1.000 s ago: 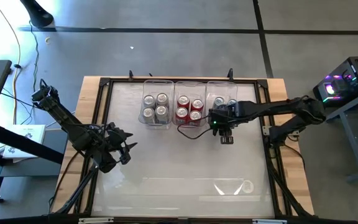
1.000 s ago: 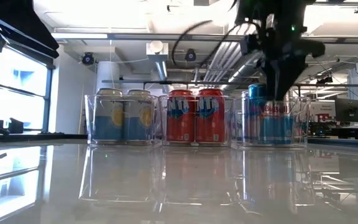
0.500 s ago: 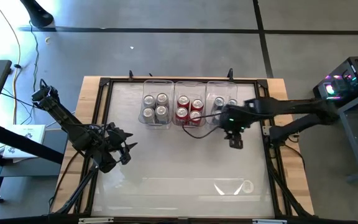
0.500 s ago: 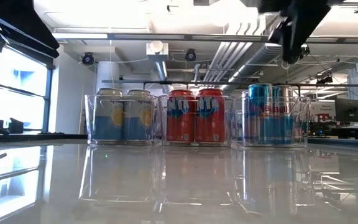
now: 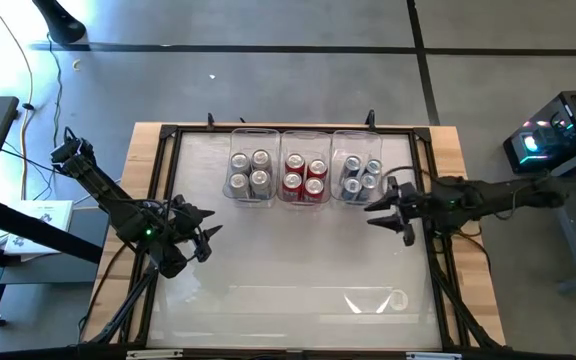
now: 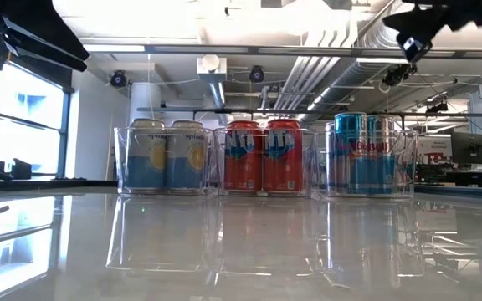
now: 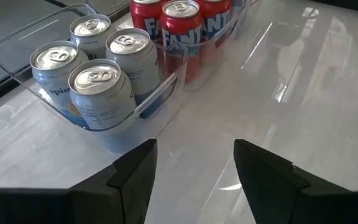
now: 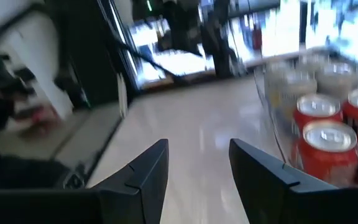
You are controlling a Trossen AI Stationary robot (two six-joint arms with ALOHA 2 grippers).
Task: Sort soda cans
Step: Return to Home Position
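Left arm [image 5: 108,200]: black, slender jointed links, small green light [image 5: 148,233] near wrist.
Right arm [image 5: 488,195]: black, matching build.
Left gripper [image 7: 194,147]: two matte black fingers [image 7: 132,177], angular, flat inner faces.
Right gripper [image 8: 197,147]: two black fingers, same shape.

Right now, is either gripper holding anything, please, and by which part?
Nothing is held; the left gripper and the right gripper are both open and empty.

The glossy table [image 5: 298,260] carries three clear bins in a touching row along its far edge: left bin [image 5: 251,139], middle bin [image 5: 305,139], right bin [image 5: 358,140].
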